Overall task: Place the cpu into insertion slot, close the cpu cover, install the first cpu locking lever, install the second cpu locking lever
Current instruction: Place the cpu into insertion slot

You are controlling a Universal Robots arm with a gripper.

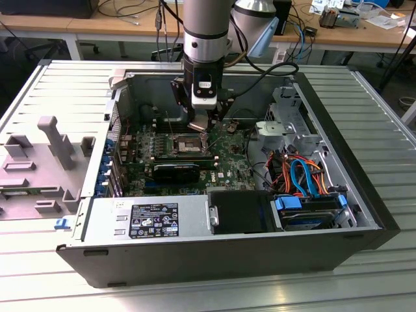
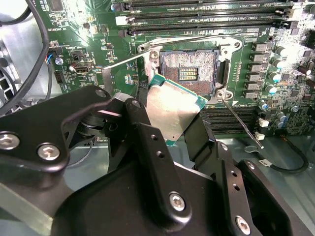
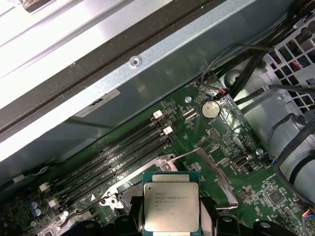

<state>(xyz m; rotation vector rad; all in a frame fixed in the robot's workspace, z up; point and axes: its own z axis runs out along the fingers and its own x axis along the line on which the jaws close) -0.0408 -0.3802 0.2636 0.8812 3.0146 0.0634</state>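
Pincer (image 1: 207, 123), black and two-fingered on the grey arm, is down inside the open dark-grey metal computer case (image 1: 84, 195). The case lies on its side on a ribbed aluminium table (image 1: 364, 273).

Pincer (image 2: 172, 118) is pinching the cpu (image 2: 172, 110), a small flat square chip with a dull silver-grey metal top and a green edge. One black finger (image 2: 142, 118) presses on one side of the chip and the other presses on the opposite side. The cpu (image 3: 171, 206) also sits between the fingers in the first wrist view, with its metal top facing the camera.

In the second wrist view the chip hangs tilted at the near edge of the insertion slot (image 2: 189, 73), not seated. I cannot tell whether it touches the rim. The insertion slot (image 1: 187, 144) is a square socket with a dark centre and a silvery rim, set in the green circuit board (image 2: 98, 29). Its centre is uncovered.

The cpu cover (image 3: 216, 172), a thin silvery metal frame plate, is swung up and away from the socket to one side (image 2: 110, 73). A thin wire lever (image 2: 241, 123) slants free from a socket corner.

Long black memory slots (image 2: 197, 10) run in parallel just beyond the socket.
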